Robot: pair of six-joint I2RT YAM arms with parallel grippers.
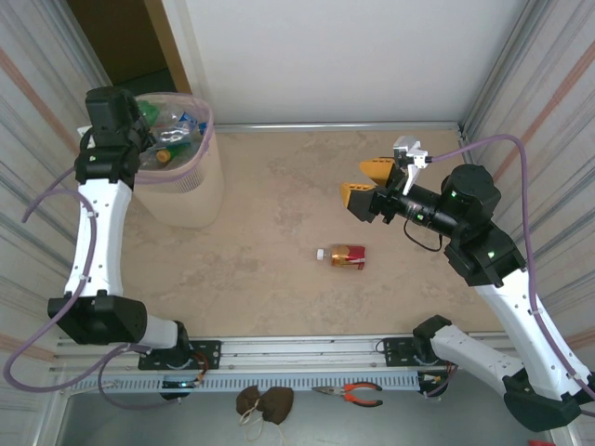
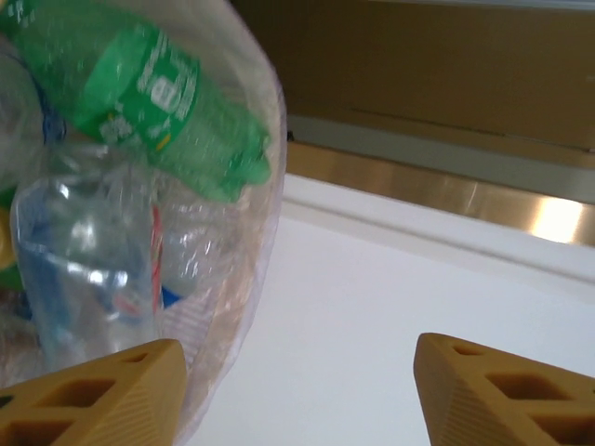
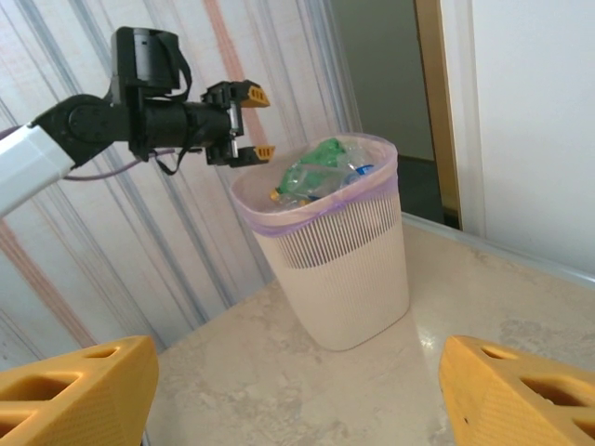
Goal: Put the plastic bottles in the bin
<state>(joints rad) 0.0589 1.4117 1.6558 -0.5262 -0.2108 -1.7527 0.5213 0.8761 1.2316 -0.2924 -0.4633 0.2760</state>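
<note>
- Bin (image 1: 191,200): upper left of the top view, on the bench (image 1: 279,177). It is heaped with bottles (image 1: 172,130) up to the rim.
- In the left wrist view a green bottle (image 2: 153,93) rides high, pressed against the thin liner (image 2: 265,214).
- Last bottle (image 1: 342,255): red label, on its side mid-bench, cap toward frame left, well apart from the bin.
- Left gripper (image 3: 257,122): over the bin's rim, jaws apart, nothing between them.
- Right gripper (image 1: 364,183): right of centre, above and right of the lone bottle, jaws wide, empty.

Risks, as I judge them:
- The lone bottle is round and lying flat. A pinch off its middle could send it rolling away, or squeeze it out of the fingers.
- The heap is at the rim. One more bottle dropped on top may slide off and over the edge.
- The left gripper sits close to the liner. A careless move could snag it or nudge the light bin.
- If the right arm carries to the bin, the left arm is in its path over the rim.

Other: pliers (image 1: 353,394) and a brown lump (image 1: 263,400) lie below the rail at the bottom of the frame, out of the way. Nothing lies between the bottle and the bin.
</note>
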